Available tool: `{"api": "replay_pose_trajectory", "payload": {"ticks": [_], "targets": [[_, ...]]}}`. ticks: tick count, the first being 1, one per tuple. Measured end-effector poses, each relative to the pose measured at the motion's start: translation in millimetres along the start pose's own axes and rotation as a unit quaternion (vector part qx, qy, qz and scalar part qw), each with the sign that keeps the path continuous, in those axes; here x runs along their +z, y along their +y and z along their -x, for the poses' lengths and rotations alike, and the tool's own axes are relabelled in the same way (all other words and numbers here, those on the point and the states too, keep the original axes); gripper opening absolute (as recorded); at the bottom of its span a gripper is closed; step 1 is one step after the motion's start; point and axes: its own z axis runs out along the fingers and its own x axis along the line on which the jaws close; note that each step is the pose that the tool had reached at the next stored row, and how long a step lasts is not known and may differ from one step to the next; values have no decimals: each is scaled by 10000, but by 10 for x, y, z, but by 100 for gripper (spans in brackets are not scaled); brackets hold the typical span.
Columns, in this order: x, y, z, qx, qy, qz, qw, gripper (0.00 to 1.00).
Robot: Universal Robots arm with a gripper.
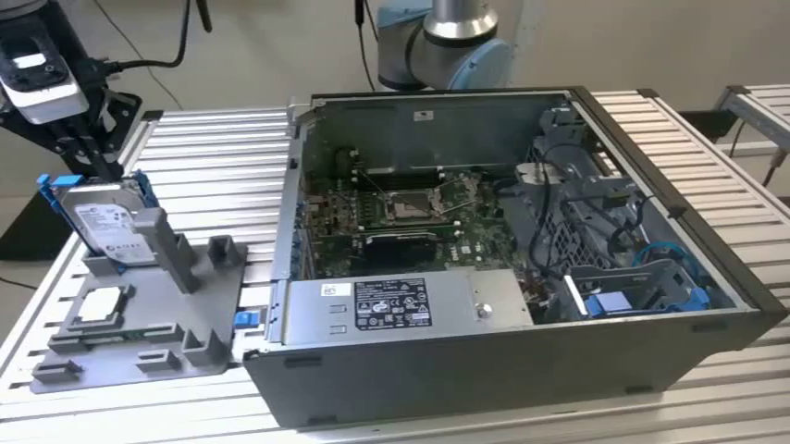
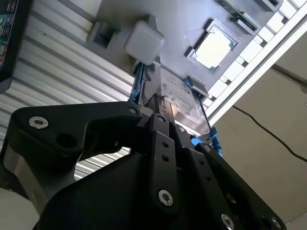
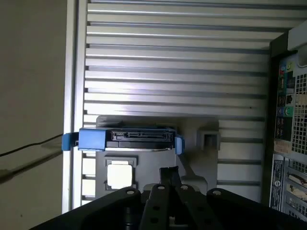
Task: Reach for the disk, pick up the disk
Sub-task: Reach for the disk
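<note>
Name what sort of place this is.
Probably a robotics bench for computer assembly: an open dark-grey computer case on a slatted aluminium table, and a blue-framed silver hard drive standing in a grey plastic fixture.

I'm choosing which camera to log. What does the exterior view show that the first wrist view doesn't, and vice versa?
Exterior view, not the first wrist view: the inside of the open case, with its motherboard and grey metal box, plus the arm's base. First wrist view, not the exterior: the disk's connector edge end-on and the case's rear ports. Shared: the disk upright in the grey holder, the chip lying on that holder, the slatted table, and the pincer near the disk's top.
</note>
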Motion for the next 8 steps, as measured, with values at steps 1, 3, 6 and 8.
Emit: {"api": "replay_pose_trajectory", "payload": {"ticks": [1,3,6,8], "targets": [[0,0,0,0,0,0,10000,0],[0,1,0,0,0,0,10000,0],[1,25,-16,0,0,0,10000,0],[2,50,-48,0,0,0,10000,0]]}}
